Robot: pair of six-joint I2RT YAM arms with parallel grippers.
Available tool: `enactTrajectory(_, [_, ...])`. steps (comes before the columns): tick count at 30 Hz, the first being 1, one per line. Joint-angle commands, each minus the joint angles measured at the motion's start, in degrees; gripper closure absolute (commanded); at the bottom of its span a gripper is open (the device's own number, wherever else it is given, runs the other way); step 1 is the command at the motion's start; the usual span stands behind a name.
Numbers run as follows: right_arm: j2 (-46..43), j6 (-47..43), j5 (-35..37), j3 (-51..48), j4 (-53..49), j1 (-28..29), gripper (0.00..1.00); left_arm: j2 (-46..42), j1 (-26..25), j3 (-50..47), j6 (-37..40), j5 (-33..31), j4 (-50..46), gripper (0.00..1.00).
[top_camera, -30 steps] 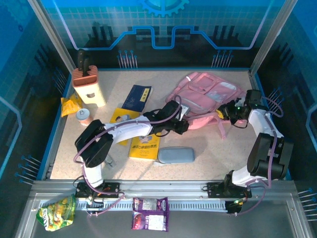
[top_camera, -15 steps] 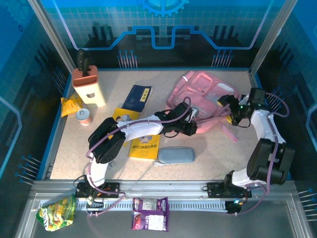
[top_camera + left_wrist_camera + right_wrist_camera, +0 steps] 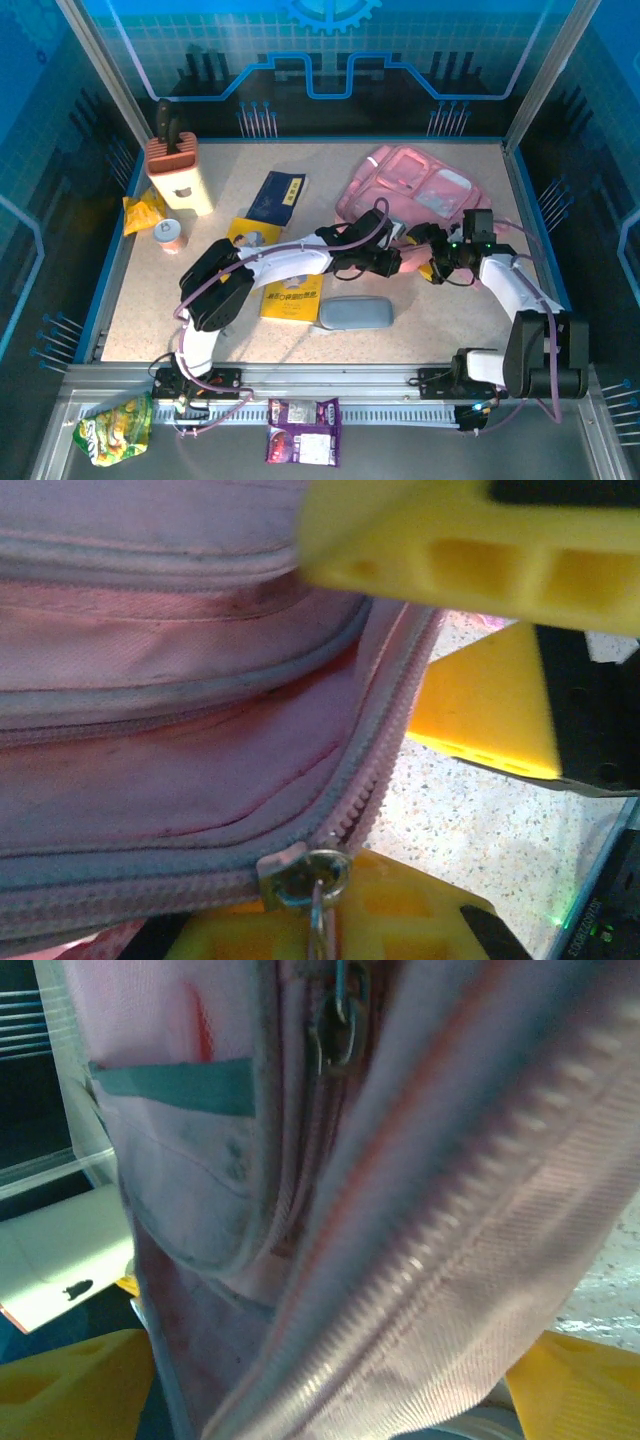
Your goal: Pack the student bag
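The student bag (image 3: 415, 185) is matt pink woven cloth, finely ribbed along the zip tape, with soft grey piping. Its zip teeth look like plastic, and the zip slider (image 3: 305, 875) is dull yellowish metal. The left gripper (image 3: 330, 730) has fingers (image 3: 470, 555) of smooth, matt yellow plastic. The table (image 3: 450, 310) is speckled, grainy and matt. The green snack pack (image 3: 115, 428) is shiny, crinkled foil.

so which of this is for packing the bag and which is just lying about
Job: student bag, left hand, right hand; probably grey pencil case, blue book, yellow book.
Lying about: knife block, can, yellow snack bag, green packet, purple packet.
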Motion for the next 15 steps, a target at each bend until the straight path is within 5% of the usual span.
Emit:
enactTrajectory(1, [2.17, 6.92, 2.89, -1.10, 8.67, 2.09, 0.13, 0.45, -1.32, 3.55, -0.18, 1.05, 2.23, 1.00])
enactTrajectory(9, [6.71, 4.49, 4.27, 0.43, 13.00, 2.92, 0.50, 0.53, -1.85, 5.43, 0.45, 1.81, -0.26, 1.00])
enactTrajectory(15, [6.08, -4.85, 4.01, 3.14, 6.25, -0.06, 0.85, -1.77, -1.86, 4.27, 2.22, 0.59, -4.47, 1.00])
